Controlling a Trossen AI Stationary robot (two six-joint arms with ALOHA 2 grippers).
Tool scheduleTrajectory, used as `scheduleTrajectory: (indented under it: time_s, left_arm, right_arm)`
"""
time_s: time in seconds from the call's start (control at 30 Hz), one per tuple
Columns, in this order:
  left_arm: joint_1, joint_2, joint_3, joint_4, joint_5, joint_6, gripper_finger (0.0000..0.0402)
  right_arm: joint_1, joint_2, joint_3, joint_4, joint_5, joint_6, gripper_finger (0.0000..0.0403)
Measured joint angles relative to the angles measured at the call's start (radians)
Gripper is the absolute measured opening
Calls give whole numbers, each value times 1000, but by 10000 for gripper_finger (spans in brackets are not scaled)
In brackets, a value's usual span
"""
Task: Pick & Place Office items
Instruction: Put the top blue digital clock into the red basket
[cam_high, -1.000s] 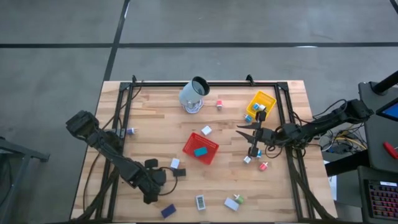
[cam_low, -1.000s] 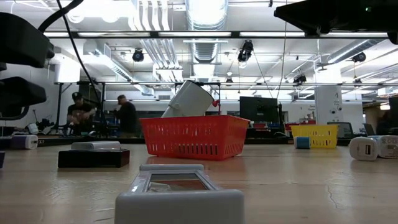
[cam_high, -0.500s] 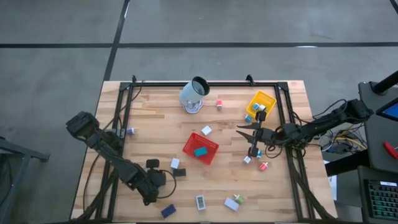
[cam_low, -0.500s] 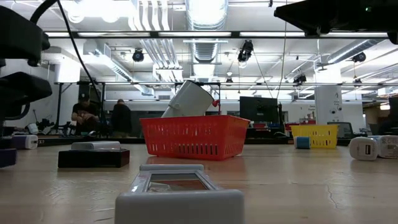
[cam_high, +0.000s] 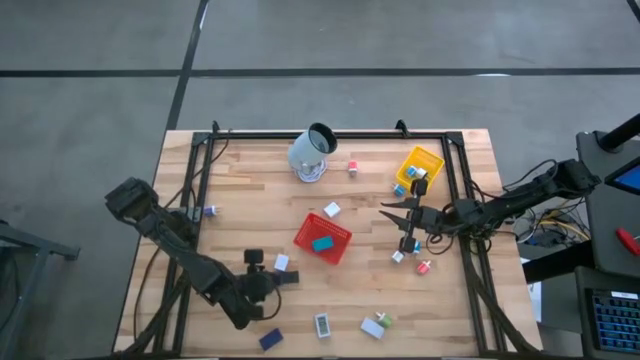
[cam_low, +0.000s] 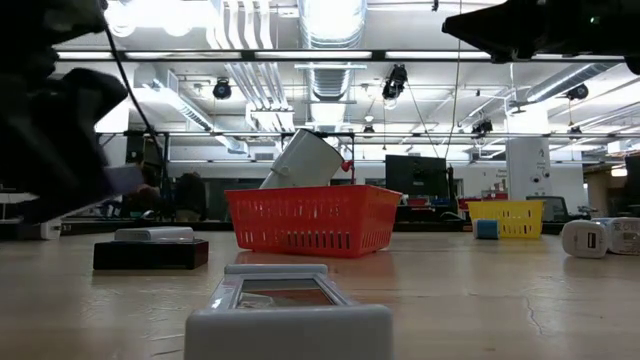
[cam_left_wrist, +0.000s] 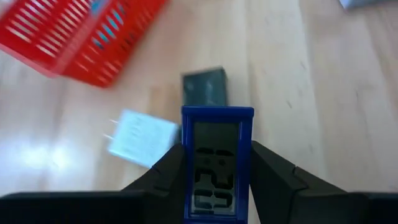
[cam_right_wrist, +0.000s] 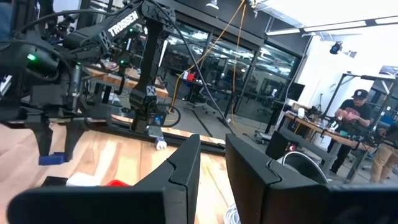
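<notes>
My left gripper (cam_left_wrist: 216, 149) hangs over the near-left part of the table (cam_high: 262, 272) and is shut on a dark blue desk clock (cam_left_wrist: 216, 168). The right wrist view shows that clock (cam_right_wrist: 53, 159) below the fingers. Under it lie a flat black rectangle (cam_left_wrist: 205, 87) and a white plug block (cam_left_wrist: 140, 137), flat on the wood. The red mesh tray (cam_high: 322, 238) holds a teal item (cam_high: 322, 243). My right gripper (cam_high: 408, 222) hovers between the red tray and the yellow tray (cam_high: 420, 165). Its fingers are open by a narrow gap (cam_right_wrist: 212, 146) and hold nothing. My left gripper pinches the dark blue clock by its two long side edges (cam_left_wrist: 186, 155), one finger on each side. The fingers come from above, pointing down, and the clock's display faces the wrist camera. The clock is lifted clear of the table and blurs in the low view (cam_low: 125, 180).
A pale cup (cam_high: 312, 152) lies tilted near the far edge. Loose items sit around: a white block (cam_high: 332, 209), a pink one (cam_high: 353, 166), a white one (cam_high: 399, 257), a pink-red one (cam_high: 424, 266), a grey clock (cam_high: 322, 324) and another dark blue item (cam_high: 270, 339). People stand beyond the table.
My left gripper has moved toward the table's right, toward the red tray, and has risen. The blue clock has gone with it, from near table height to well above the wood. It moves fast enough to blur in the low view. The right arm has kept still.
</notes>
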Motion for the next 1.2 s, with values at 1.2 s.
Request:
scheduleTrajectory:
  time_s: [1.2]
  left_arm:
    - [424,-161,-523,1628,399,836,132]
  right_arm:
    - [-2,1,-15,8,-52,-12,72]
